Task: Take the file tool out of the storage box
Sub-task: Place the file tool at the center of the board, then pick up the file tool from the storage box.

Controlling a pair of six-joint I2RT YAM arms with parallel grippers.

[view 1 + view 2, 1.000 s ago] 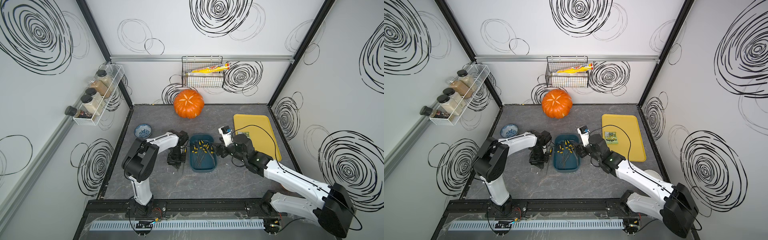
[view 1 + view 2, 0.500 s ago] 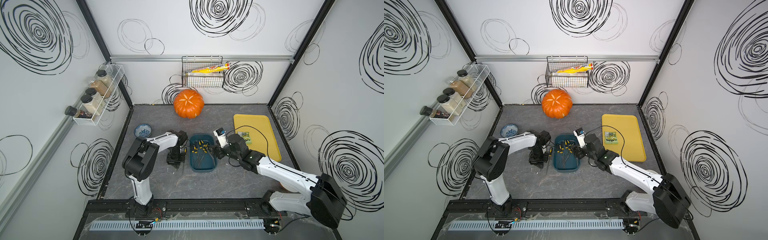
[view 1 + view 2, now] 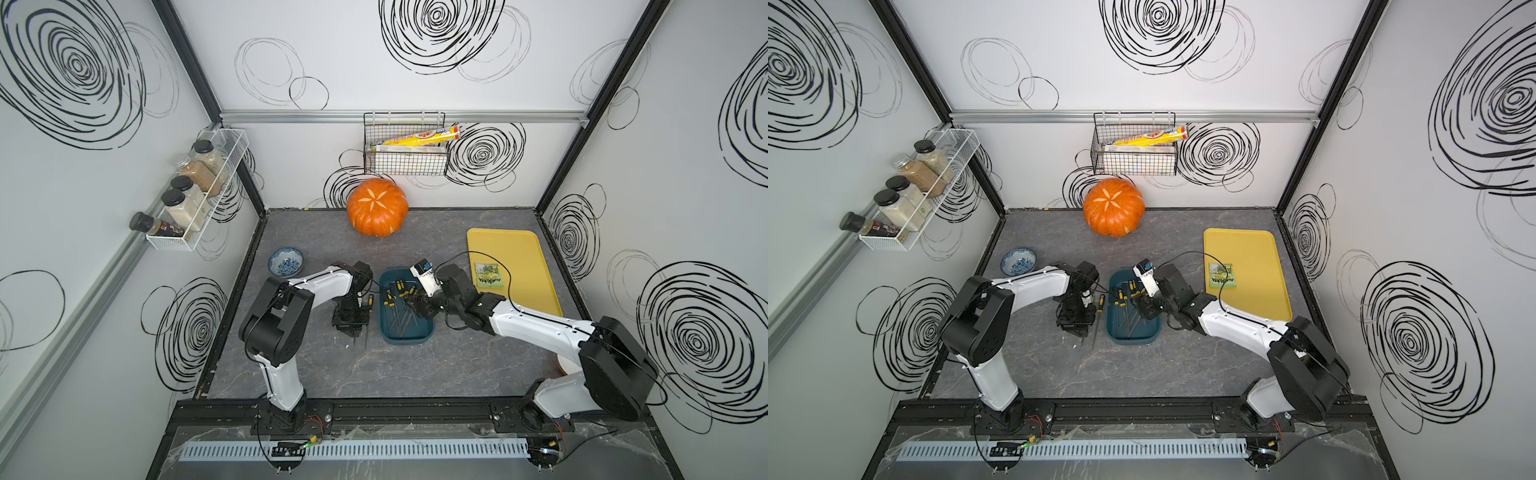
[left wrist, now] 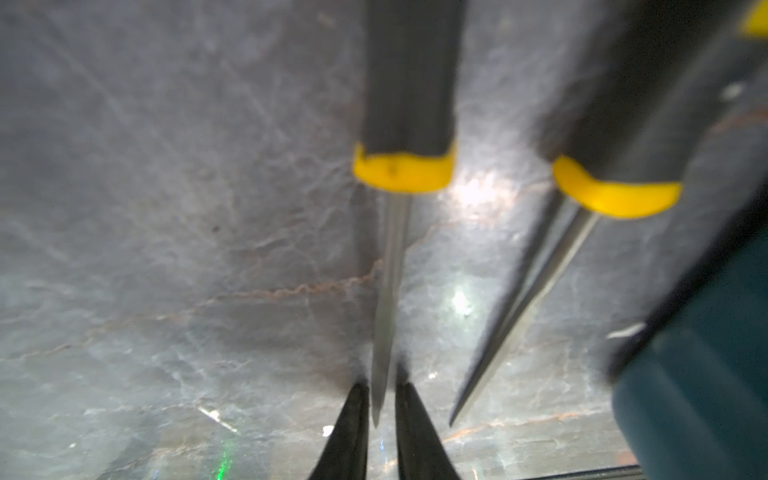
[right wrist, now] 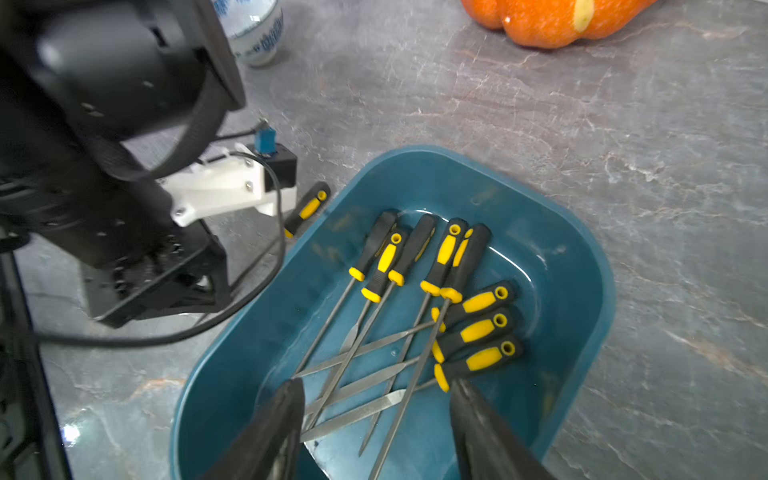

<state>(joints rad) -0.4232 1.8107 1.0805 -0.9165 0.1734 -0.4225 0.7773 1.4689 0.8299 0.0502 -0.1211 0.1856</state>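
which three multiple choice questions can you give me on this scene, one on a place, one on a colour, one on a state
1. Where does the snack packet lie?
A. in the wire basket
B. on the yellow tray
C. in the blue bowl

2. What colour is the storage box?
A. red
B. white
C. dark teal

3. How is the right gripper?
A. open, above the files in the box
B. shut on a file
C. shut on the snack packet

Answers:
1 B: both top views show the packet lying flat on the tray.
2 C: the box walls are dark teal in the right wrist view.
3 A: its fingers stand wide apart over the files and clamp none of them.
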